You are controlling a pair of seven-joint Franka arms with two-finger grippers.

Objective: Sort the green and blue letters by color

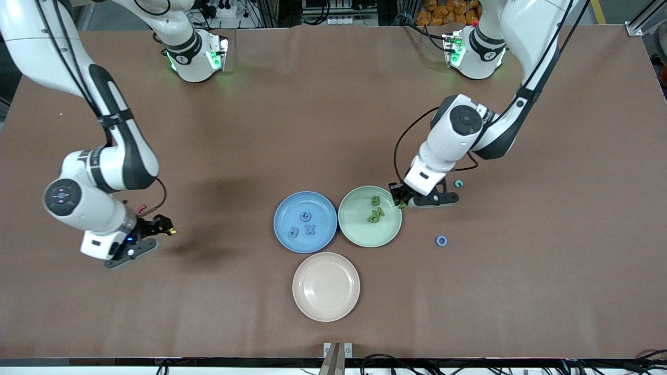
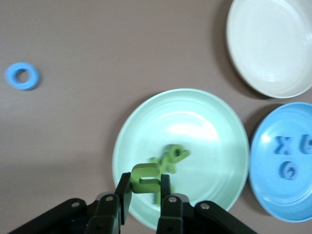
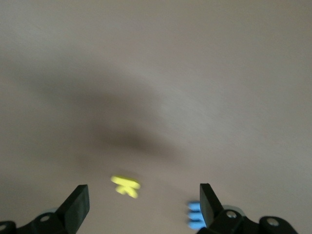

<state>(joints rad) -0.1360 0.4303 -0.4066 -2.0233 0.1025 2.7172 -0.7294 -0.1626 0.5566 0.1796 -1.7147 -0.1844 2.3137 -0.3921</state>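
Observation:
My left gripper [image 1: 401,201] is shut on a leaf green letter [image 2: 146,176] and holds it over the rim of the green plate [image 1: 352,228]. That plate holds a green B [image 1: 374,200] and a green K [image 1: 376,213]. The blue plate [image 1: 284,208] holds a blue G [image 1: 306,216], X [image 1: 311,229] and a third blue piece [image 1: 293,232]. A blue ring letter [image 1: 442,240] lies on the table toward the left arm's end. My right gripper [image 3: 144,204] is open above the table, with a blue letter [image 3: 194,216] by one finger.
A beige plate [image 1: 326,307] sits nearer to the front camera than the other two plates. A teal letter [image 1: 458,183] lies beside the left arm. A yellow K [image 3: 126,185] lies under the right gripper and a small red letter [image 1: 140,209] lies close by.

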